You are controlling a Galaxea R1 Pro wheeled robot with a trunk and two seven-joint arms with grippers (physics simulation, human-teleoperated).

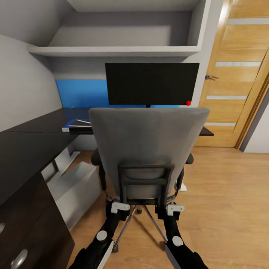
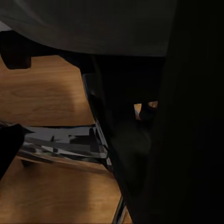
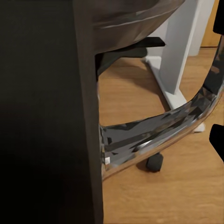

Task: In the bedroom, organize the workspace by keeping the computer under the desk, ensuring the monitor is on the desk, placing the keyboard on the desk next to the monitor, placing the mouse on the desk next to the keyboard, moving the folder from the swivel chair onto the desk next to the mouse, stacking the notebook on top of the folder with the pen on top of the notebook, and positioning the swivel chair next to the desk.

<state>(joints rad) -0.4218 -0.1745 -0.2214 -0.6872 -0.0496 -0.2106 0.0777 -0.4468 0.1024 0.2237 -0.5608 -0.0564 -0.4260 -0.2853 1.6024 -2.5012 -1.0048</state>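
Head view puts both sets of jaws low against the back frame of the swivel chair point(image 1: 149, 149): left gripper point(image 1: 118, 207) and right gripper point(image 1: 172, 209) flank its centre post, equally near. Whether either is clamped on the frame I cannot tell. Straight beyond the backrest lies the table point(image 1: 30, 145), monitor point(image 1: 151, 84) upright on it, so the push likely runs dead ahead.
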